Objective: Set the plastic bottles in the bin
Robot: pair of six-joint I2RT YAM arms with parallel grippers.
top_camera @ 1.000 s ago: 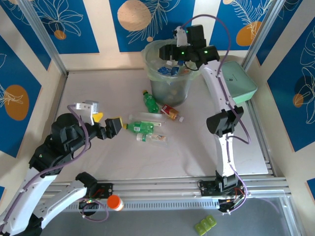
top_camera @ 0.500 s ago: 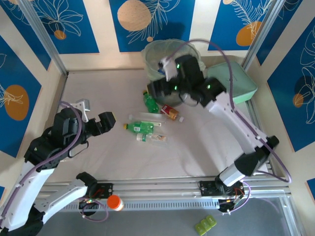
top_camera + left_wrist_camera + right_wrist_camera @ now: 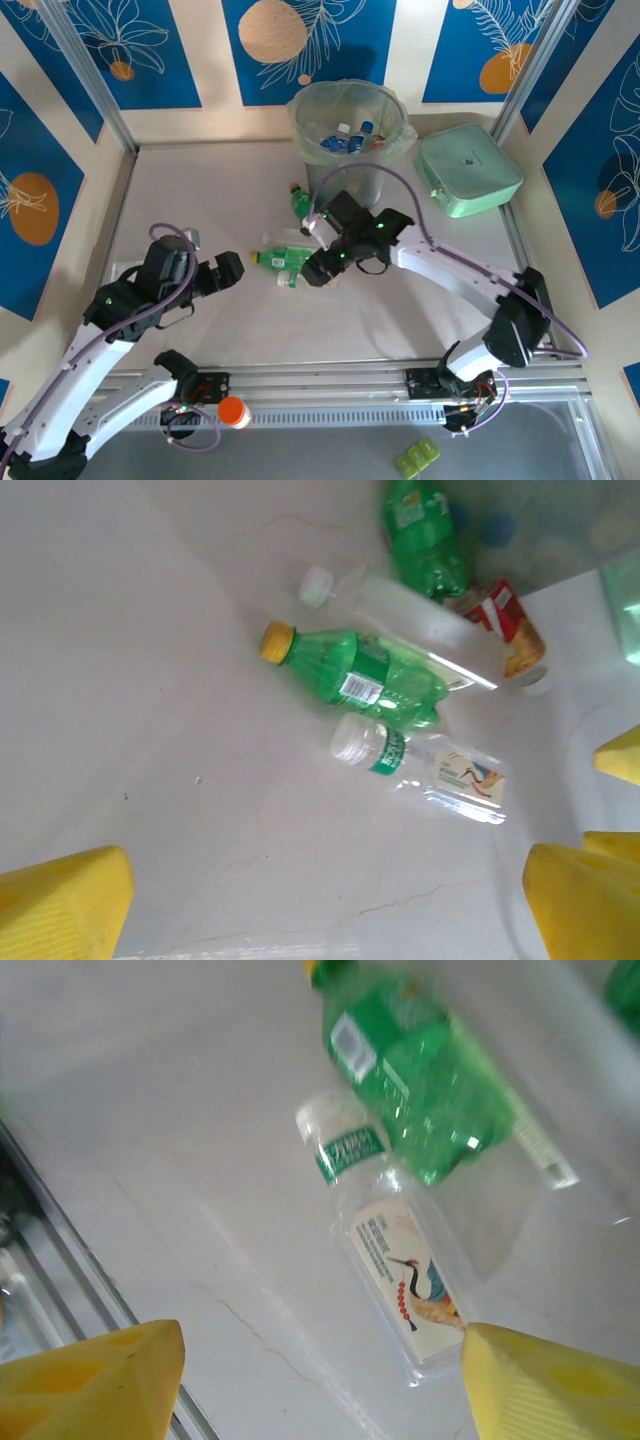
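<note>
**Surface** (image 3: 190,190): pale sheet, lying bare across its left half and toward the near rail (image 3: 330,380). Patterned blue panels are bounding the far side.

**Bin** (image 3: 305,125): standing at the far edge, centre, and holding blue-capped bottles (image 3: 345,140). A mint box (image 3: 468,170) is sitting just beside it on the right.

**Loose bottles**, clustering mid-surface in front of the bin:
- green bottle with yellow cap (image 3: 360,675), showing a white barcode patch
- clear bottle with crane label (image 3: 395,1255), its green neck band carrying white writing too blurred to read
- clear white-capped bottle (image 3: 400,605)
- second green bottle (image 3: 425,530), lying near the bin
- red-labelled bottle (image 3: 505,630)

**Left gripper** (image 3: 225,270): hanging wide open and empty, left of the cluster.

**Right gripper** (image 3: 320,1380): hovering open and empty over the clear bottle with crane label.
</note>
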